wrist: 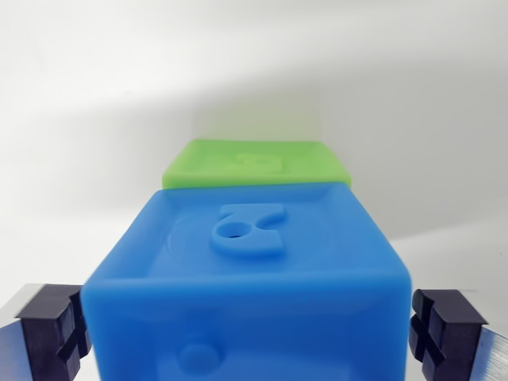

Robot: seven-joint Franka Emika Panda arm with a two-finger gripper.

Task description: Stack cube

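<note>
A blue cube with a raised, holed emblem on its top fills the lower middle of the wrist view. It sits between my gripper fingers. The black left pad and the black right pad stand at its two sides, and the gripper is open around it. Just behind the blue cube, a green cube shows only its top face and a strip of its near side; the rest is hidden by the blue one. I cannot tell whether the blue cube rests on the green one or in front of it.
A plain white surface runs around both cubes, with a soft shadow to the right of the green cube. Nothing else is in view.
</note>
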